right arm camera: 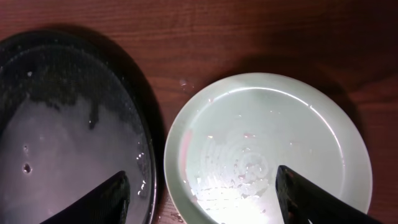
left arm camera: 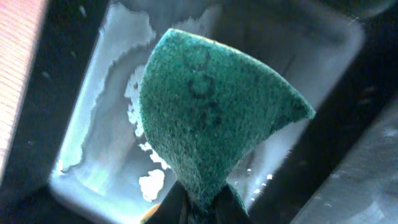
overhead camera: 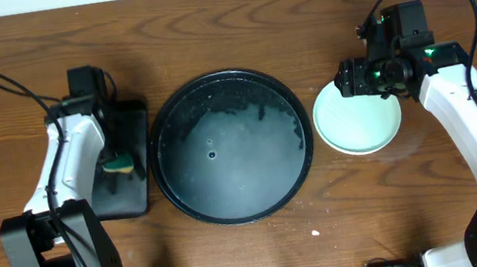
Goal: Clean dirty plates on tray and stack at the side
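Note:
The large round black tray (overhead camera: 231, 147) lies mid-table, wet and with no plate on it; its rim also shows in the right wrist view (right arm camera: 74, 124). A pale mint-green plate (overhead camera: 358, 118) sits on the table just right of the tray, wet inside (right arm camera: 267, 149). I cannot tell whether other plates lie under it. My right gripper (overhead camera: 348, 81) is open and empty, hovering over the plate's far left edge, its fingers (right arm camera: 205, 196) spanning the plate's rim. My left gripper (overhead camera: 116, 160) is shut on a green sponge (left arm camera: 211, 112) over the rectangular tray.
The smaller rectangular black tray (overhead camera: 131, 134) lies left of the round tray, with foamy water in it (left arm camera: 93, 149). Small white specks lie on the wood near the front edge (overhead camera: 316, 232). Arm cables run at both back sides.

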Available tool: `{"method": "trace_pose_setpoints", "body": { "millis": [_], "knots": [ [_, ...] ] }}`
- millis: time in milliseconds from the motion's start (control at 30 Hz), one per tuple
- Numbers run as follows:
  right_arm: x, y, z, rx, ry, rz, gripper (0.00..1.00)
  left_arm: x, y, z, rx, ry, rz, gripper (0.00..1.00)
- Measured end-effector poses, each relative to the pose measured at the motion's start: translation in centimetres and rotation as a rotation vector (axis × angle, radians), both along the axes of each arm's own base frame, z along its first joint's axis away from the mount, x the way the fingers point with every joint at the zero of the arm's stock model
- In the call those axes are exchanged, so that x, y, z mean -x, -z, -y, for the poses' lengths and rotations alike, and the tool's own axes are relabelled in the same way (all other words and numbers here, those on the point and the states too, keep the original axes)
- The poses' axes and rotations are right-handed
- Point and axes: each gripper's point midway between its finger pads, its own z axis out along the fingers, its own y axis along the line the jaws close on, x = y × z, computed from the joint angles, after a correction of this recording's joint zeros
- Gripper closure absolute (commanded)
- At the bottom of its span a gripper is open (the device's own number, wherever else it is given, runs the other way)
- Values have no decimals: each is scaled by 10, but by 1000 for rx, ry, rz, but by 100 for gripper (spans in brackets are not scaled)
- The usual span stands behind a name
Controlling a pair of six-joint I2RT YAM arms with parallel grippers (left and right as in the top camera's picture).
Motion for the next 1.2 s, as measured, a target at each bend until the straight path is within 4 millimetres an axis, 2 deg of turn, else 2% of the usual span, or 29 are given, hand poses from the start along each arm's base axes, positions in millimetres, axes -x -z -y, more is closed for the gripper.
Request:
{"method": "trace_pose_setpoints", "body": {
  "millis": [33, 167, 200, 333, 433, 533, 567, 600, 633, 733, 833, 967, 1100, 1200],
  "knots": [
    [0, 0, 0, 0, -1, -2, 22, 3, 5, 1, 8, -1, -6, 83],
    [1, 0, 0, 2, -3, -3, 17, 13, 21, 8, 46, 11, -27, 33],
    [1, 1, 0, 2, -3, -4, 17, 14, 22, 8, 45, 16, -29, 30],
    [2, 0, -1, -2, -4, -6, 18, 16, 21, 11, 63, -10, -36, 28],
    [5, 2, -1, -7, -7, -23, 18, 21, 12, 12, 74, -36, -70, 28],
    [9, 1, -2, -8, -9, -41, 16, 11, -19, 11, 75, -48, -20, 28],
    [8, -2, -2, -9, -8, -38, 13, 5, -35, 10, 71, -47, 31, 28],
    [5, -8, -2, -10, -8, -21, 2, 1, -47, 10, 68, -46, 70, 28],
    [3, -12, -2, -10, -10, -10, 1, -3, -69, 10, 62, -46, 138, 27],
    [-4, -41, -3, -17, -12, 68, 1, -2, -107, 10, 52, -42, 253, 27],
    [-8, -85, -3, -27, -13, 187, 1, 1, -126, 10, 47, -40, 309, 27],
    [3, -164, -3, -47, -15, 392, 1, 2, -127, 10, 47, -40, 312, 27],
    [34, -218, -1, -67, -23, 539, 1, 3, -127, 10, 48, -40, 308, 27],
    [58, -248, 0, -79, -28, 629, 1, 3, -127, 10, 48, -40, 308, 27]
  ]
}}
